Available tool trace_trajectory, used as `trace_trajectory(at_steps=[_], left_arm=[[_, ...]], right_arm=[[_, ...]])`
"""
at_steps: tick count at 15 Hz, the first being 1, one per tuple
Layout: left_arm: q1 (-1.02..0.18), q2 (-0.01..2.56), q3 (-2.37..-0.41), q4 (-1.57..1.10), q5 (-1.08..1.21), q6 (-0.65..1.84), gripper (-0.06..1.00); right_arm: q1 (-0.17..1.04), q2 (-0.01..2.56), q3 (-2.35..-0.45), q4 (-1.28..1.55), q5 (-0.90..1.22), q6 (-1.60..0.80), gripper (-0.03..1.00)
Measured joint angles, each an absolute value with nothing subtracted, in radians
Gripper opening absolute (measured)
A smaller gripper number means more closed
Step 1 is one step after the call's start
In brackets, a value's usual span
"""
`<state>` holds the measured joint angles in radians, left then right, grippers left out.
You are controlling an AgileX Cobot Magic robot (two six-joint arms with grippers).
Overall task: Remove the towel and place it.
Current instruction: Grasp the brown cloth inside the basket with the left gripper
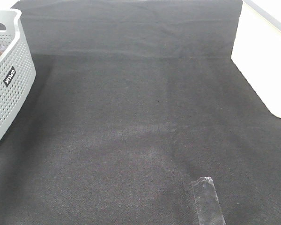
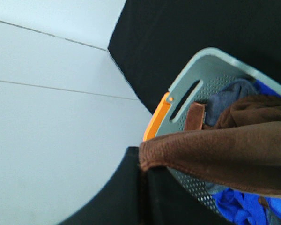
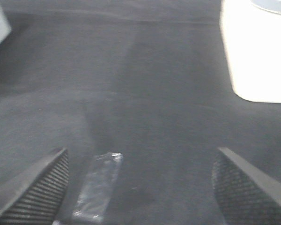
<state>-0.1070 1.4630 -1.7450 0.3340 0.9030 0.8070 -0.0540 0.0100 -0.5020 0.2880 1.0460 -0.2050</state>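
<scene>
From up high I see a big black cloth (image 1: 131, 117) all over the table. A gray basket (image 1: 4, 108) with lots of tiny holes stands at the left edge. It has a small black label (image 1: 9, 76) with white letters, tipped sideways, and I cannot read them for sure. A white box (image 1: 267, 61) sits at the far right, and a bit of clear tape (image 1: 207, 201) is stuck on the cloth near the front. The left arm's camera looks at the basket from close by. The towel (image 2: 225, 150) is brown and fuzzy. It hangs from the left gripper, being lifted out of the basket, with blue clothes (image 2: 239, 208) under it. The basket has an orange handle (image 2: 157, 119). The left gripper's fingers are closed on the towel. The right arm's camera looks low along the cloth. The right gripper (image 3: 141, 159) has its fingers (image 3: 42, 187) spread wide apart, holding nothing, with the tape between them.
</scene>
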Motion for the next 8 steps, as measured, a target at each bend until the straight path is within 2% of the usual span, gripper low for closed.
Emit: trace_trajectory(at_steps=[5,8], left_arm=[[-0.259,1.461,-1.801,0.358,0.905,0.730,0.00],[-0.346,1.468,-1.864,0.360,0.906,0.647,0.00]], right_arm=[[-0.054,0.326,-0.511,0.868,0.915,-0.802,0.76],[-0.054,0.573,-0.511,1.208,0.960,-1.178,0.76]])
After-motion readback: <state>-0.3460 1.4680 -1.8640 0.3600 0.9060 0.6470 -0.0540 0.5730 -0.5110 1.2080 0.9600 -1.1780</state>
